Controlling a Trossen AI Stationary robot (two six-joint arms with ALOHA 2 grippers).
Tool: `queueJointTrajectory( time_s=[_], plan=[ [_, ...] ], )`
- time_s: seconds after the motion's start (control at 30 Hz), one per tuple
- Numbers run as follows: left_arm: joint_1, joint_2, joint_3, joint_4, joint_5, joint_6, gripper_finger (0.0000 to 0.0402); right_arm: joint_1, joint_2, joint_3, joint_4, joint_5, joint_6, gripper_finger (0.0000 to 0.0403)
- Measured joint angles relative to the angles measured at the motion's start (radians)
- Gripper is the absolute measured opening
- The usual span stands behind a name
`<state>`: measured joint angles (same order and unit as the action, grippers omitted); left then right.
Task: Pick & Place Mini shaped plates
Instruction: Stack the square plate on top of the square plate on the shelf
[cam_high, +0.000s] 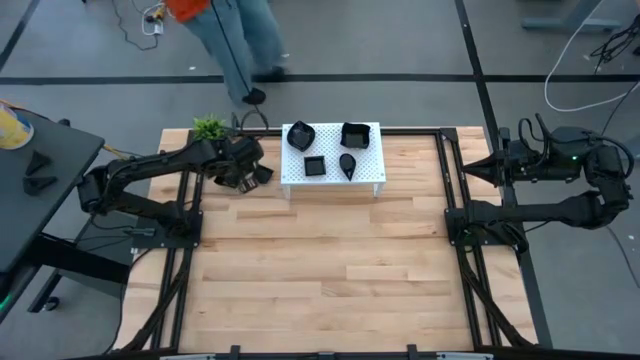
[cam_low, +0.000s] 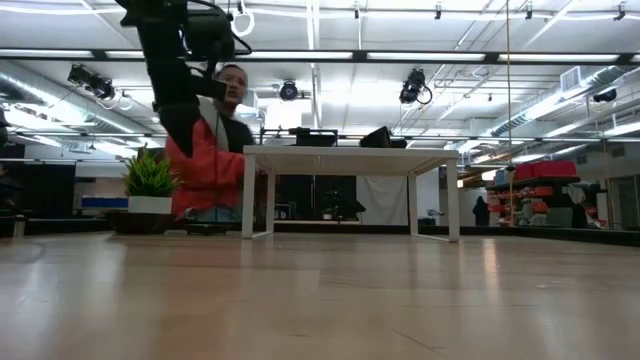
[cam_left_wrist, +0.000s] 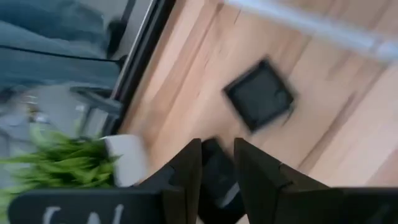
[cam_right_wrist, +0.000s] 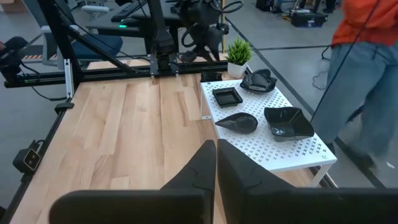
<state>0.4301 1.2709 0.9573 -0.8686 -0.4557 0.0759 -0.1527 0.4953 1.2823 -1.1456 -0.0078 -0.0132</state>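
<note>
Several glossy black mini shaped plates (cam_high: 314, 166) rest on the white perforated stand (cam_high: 370, 176) at the table's far side; the right wrist view shows them too, a square plate (cam_right_wrist: 226, 96) among them. Another square plate (cam_left_wrist: 259, 94) lies flat on the wood beside the stand. My left gripper (cam_high: 247, 177) hovers left of the stand, near the potted plant (cam_high: 209, 127), part open above a dark glossy plate (cam_left_wrist: 216, 182). My right gripper (cam_right_wrist: 216, 155) waits shut and holding nothing, raised over the table's right edge. My left gripper hovers over a small black plate (cam_left_wrist: 217, 186) with its two fingers (cam_left_wrist: 186, 167) parted, slanting down from the left. Motion blur and the fingers hide part of the plate. The plate rests on the table.
A person in a red top (cam_low: 205, 150) and jeans stands just beyond the far edge, behind the plant (cam_low: 150, 178). Black frame rails (cam_high: 448, 180) border the table left and right. Bare wood (cam_high: 330, 270) covers the near half.
</note>
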Motion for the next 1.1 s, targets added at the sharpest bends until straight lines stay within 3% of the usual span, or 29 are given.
queueJointTrajectory(
  time_s=[0.33,0.73,0.93,1.1],
  plan=[
    [-0.002,0.0,0.0,0.167,0.153,-0.047,0.0101,0.0,0.0,0.0,0.0,0.0,0.0,0.002],
    [-0.002,0.0,0.001,0.096,0.163,0.019,0.01,0.0,0.0,0.0,0.0,0.0,0.0,0.002],
    [-0.002,0.0,0.001,0.102,0.198,-0.091,0.01,0.0,0.0,0.0,0.0,0.0,0.0,0.002],
    [-0.003,0.0,0.001,0.096,0.217,-0.083,0.01,0.0,0.0,0.0,0.0,0.0,0.0,0.002]
  ],
)
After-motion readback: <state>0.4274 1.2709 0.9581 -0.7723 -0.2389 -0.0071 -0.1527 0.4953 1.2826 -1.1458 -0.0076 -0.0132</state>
